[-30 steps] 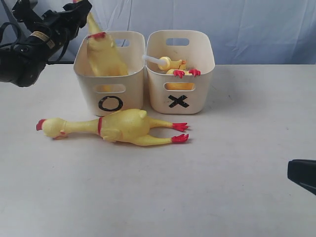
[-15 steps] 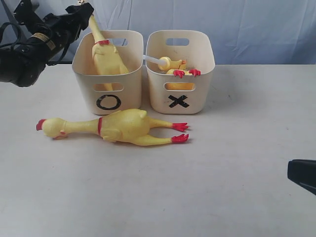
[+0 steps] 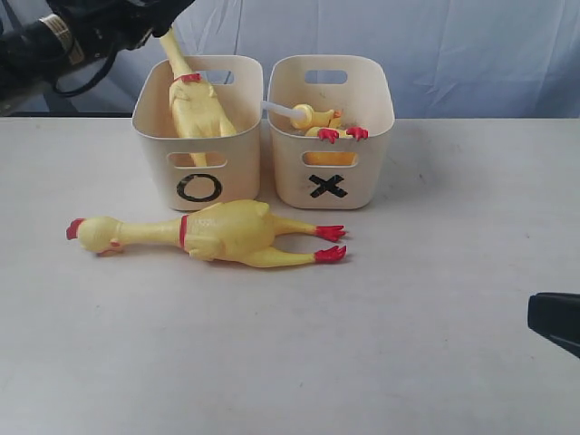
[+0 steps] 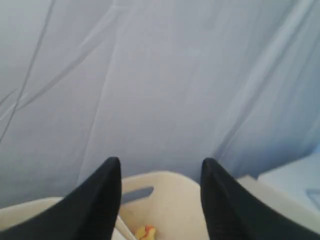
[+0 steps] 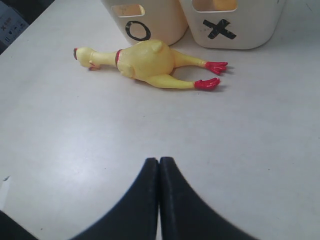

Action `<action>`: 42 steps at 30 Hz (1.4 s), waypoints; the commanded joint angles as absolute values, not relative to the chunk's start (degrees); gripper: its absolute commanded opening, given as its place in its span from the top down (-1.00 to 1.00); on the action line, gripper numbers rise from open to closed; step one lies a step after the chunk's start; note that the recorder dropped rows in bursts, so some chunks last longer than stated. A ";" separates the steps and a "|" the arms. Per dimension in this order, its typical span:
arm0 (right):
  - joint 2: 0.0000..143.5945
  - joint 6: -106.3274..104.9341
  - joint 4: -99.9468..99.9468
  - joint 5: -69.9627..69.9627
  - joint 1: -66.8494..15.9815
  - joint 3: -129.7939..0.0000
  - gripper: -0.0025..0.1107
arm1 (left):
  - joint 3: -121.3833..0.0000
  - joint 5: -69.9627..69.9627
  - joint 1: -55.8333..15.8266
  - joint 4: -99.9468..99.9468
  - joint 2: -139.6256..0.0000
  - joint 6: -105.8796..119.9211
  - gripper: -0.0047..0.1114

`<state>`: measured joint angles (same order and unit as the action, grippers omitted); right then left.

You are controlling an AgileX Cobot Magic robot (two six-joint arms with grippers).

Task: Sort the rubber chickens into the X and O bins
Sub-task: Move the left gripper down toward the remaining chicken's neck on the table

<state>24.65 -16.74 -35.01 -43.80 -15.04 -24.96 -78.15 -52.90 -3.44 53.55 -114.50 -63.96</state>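
A long yellow rubber chicken (image 3: 201, 111) leans upright in the O bin (image 3: 201, 172), its neck poking above the rim. My left gripper (image 4: 160, 161) hangs above and in front of that bin, open, with nothing between its fingers (image 4: 105, 200); a bin's cream wall (image 4: 172, 200) shows under them. A second long chicken (image 3: 227, 234) (image 5: 145, 62) lies on its side on the table in front of both bins, head to the left. The X bin (image 3: 331, 177) holds shorter chickens; red feet (image 3: 342, 133) hang over its front rim. My right gripper (image 5: 159, 161) is shut and empty, well above the near table.
The two bins stand side by side at the back of the white table (image 3: 408, 299). A blue cloth backdrop (image 3: 453, 45) hangs behind them. My left arm (image 3: 82, 36) reaches in from the upper left, and a black part of the right arm (image 3: 555, 322) shows at the right edge.
The left gripper let go of the chicken's neck and lifted up and towards the camera. The chicken dropped deeper into the O bin and now leans there. The right arm has not moved.
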 commanded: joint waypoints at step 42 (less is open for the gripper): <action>24.29 -16.86 -35.15 -43.55 -14.79 -24.81 0.97 | -57.62 -49.09 2.79 99.95 -75.51 -106.14 0.91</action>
<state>24.65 -16.74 -35.01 -43.80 -15.04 -24.96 -59.19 -51.50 2.66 100.59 -78.52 -99.54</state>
